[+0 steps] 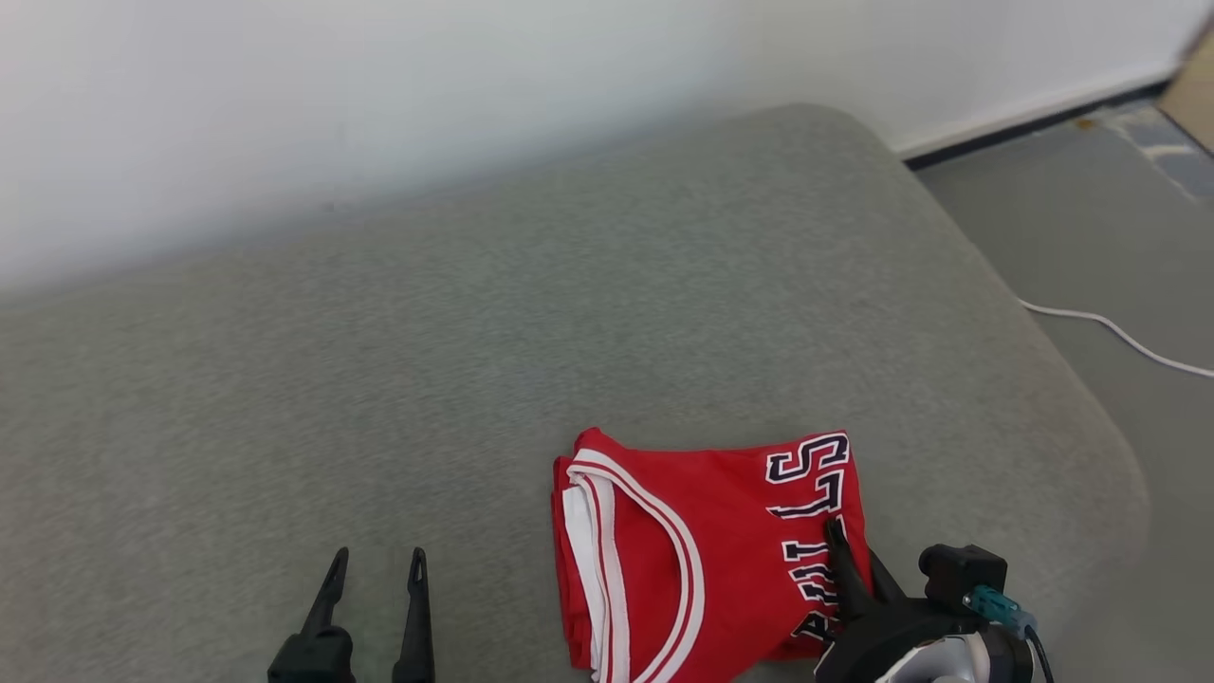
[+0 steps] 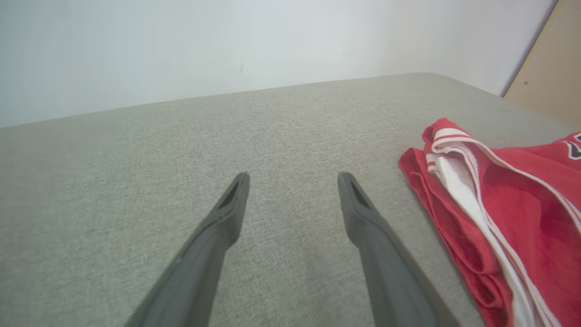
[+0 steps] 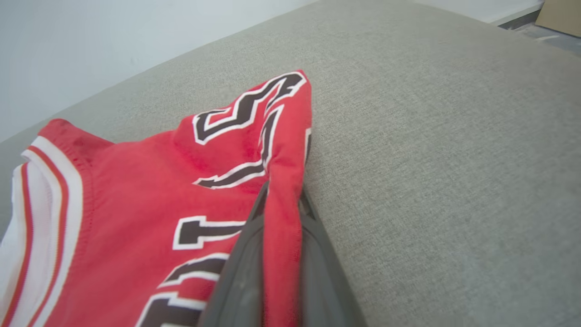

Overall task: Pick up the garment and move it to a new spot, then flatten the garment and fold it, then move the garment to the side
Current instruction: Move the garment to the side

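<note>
**Entry 1. Left tool** (image 1: 377, 560): two long dark fingers with the jaws spread wide and nothing between them. It sits over bare padding of the grey fabric-covered padded surface (image 1: 569, 313).

**Entry 2. Red sleeveless jersey** (image 1: 702, 531), white-and-red banded trim, dark block lettering outlined in white.
- Place: it lies on the padded surface to the right of the left tool, near it but apart. Its right-hand edge is in the right tool's grip.
- Condition: folded into a compact stack. The trimmed opening faces the left tool and the lettering runs along the side by the right tool.
- Handling (a judgement, not a test): light, limp and fairly slick knit. The layers are likely to slide over one another, so a lift from one edge may let the fold sag open.
- Where to hold: best taken through every layer at a folded edge. The banded trim on the left tool's side looks thicker and firmer, so it would suit a second hold. Dragging low across the padding should keep the stack together better than a high lift.
- Stage: the folding looks done, and the move to the side remains.

**Entry 3. Right tool** (image 1: 849, 560): the jaws are clamped on the jersey's lettered edge, with a ridge of red cloth standing up between the fingers. How many layers are caught cannot be told.

**Entry 4. Thin white cable** (image 1: 1119, 332): it lies on the grey floor (image 1: 1091, 218), further right and well apart from the right tool.
</note>
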You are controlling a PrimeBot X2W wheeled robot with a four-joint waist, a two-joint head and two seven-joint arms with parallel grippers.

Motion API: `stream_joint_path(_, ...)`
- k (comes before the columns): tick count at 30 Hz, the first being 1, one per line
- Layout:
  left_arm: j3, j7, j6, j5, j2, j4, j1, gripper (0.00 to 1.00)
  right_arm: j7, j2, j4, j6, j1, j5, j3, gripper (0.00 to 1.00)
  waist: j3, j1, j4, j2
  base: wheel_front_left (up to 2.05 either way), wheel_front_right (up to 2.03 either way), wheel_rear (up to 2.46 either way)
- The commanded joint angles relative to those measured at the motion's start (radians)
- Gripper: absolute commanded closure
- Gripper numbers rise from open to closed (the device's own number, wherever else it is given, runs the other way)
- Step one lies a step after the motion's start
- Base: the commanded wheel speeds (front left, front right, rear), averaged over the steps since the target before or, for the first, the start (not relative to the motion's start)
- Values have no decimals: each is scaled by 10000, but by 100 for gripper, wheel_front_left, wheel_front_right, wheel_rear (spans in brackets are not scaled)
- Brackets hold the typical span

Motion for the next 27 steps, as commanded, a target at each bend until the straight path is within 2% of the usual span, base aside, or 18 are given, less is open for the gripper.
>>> stream_joint_path(1, -4, -31, -49, 99, 21, 11, -173, 0, -40, 6, -88, -29, 103, 155, 40, 100, 311, -1, -1150, -1, 0, 0, 0)
stream_joint_path(6, -114, -31, -132, 254, 24, 36, -319, 0, -41, 5, -242, -29, 167, 270, 0, 100, 442, -1, -1275, -1, 0, 0, 0)
stream_joint_path(14, -251, -31, -136, 326, 21, -6, -197, 0, -41, 8, -711, -29, -82, 52, -46, 100, 540, -1, -869, -1, 0, 0, 0)
stream_joint_path(22, -294, -31, -214, 581, 23, -50, -550, 0, -41, -331, -546, -29, -1243, -734, 67, 100, 1048, -1, 65, -1, 0, 0, 0)
stream_joint_path(27, -381, -31, -212, 767, 38, -115, -776, 0, -43, -716, -88, -29, -2137, -947, -310, 100, 1457, -1, 732, -1, 0, 0, 0)
